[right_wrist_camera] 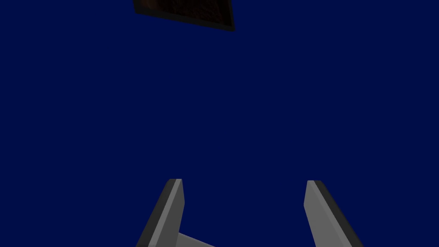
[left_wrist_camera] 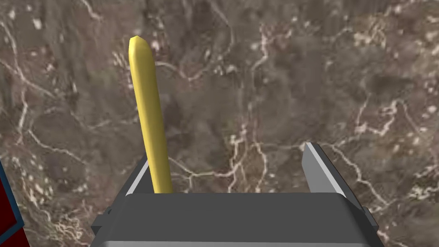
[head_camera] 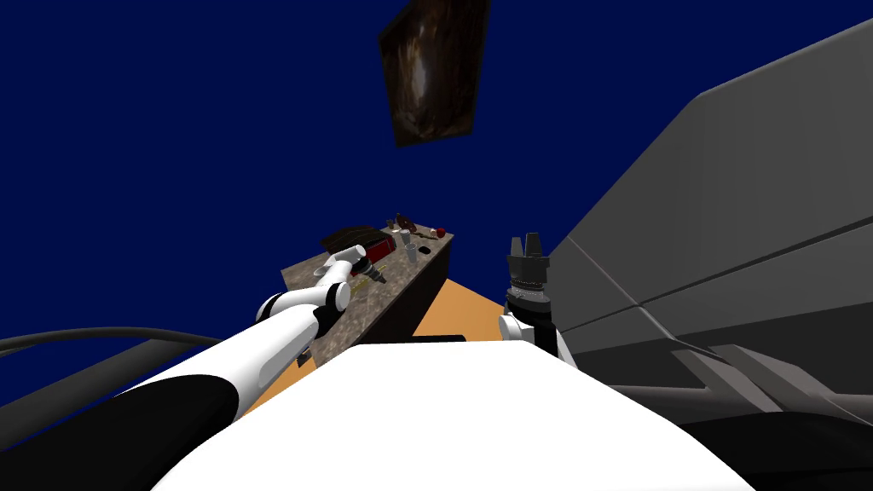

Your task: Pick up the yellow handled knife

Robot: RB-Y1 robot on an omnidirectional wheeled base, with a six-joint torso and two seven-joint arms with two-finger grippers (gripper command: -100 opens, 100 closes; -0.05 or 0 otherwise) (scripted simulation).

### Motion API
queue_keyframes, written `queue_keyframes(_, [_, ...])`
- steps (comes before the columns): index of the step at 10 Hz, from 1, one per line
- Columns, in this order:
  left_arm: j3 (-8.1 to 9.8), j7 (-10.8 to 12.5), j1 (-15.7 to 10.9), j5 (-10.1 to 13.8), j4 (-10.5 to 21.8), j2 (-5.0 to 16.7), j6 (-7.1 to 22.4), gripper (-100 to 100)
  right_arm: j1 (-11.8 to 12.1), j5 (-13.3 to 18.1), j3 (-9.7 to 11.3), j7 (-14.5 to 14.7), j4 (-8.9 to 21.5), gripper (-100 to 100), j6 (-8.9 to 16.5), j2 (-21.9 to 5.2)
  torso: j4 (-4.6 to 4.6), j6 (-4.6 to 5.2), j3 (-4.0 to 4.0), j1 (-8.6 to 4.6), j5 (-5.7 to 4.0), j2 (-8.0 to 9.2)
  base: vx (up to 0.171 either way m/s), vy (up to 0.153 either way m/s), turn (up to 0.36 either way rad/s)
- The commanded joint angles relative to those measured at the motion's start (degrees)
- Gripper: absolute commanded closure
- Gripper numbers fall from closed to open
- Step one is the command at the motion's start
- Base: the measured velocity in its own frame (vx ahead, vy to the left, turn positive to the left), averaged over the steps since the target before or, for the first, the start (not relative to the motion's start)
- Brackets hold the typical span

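Knife handle (left_wrist_camera: 148, 115), yellow, lies on the marbled counter (left_wrist_camera: 300, 85) just beside one finger of the spread left gripper (left_wrist_camera: 227, 154), so centre it before pinching, while the right gripper (right_wrist_camera: 244, 180), also spread, hangs raised.

Yellow handle (left_wrist_camera: 148, 115) — brown (white-veined) counter (left_wrist_camera: 300, 85)

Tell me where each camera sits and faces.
Head view: on the head, down at the marbled counter; left arm and right gripper show.
Left wrist view: on the left gripper, at the counter and yellow handle between its open fingers.
Right wrist view: on the raised right gripper, away from the counter; open fingers.
Head and left wrist share the counter.
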Motion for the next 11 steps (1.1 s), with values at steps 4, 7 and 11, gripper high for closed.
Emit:
queue_keyframes(4, [0.02, -0.04, 0.0, -0.02, 0.03, 0.06, -0.28, 100, 0.0, 0.0, 0.0, 0.0, 0.0, 0, 0.0, 0.0, -0.01, 0.06, 0.03, -0.08, 0.01, 0.07, -0.001, -0.002, -0.001])
queue_keyframes(7, [0.03, 0.01, 0.04, 0.0, 0.08, 0.0, -0.2, 0, 0.0, 0.0, 0.0, 0.0, 0.0, 0, 0.0, 0.0, -0.01, 0.06, -0.02, 0.05, 0.02, -0.02, 0.0, 0.0, 0.0])
queue_keyframes(11, [0.02, 0.36, -1.2, 0.08, -0.38, 1.02, 1.75, 0, 0.0, 0.0, 0.0, 0.0, 0.0, 0, 0.0, 0.0, -0.01, 0.07, -0.01, 0.07, 0.03, 0.0, -0.004, 0.009, -0.022])
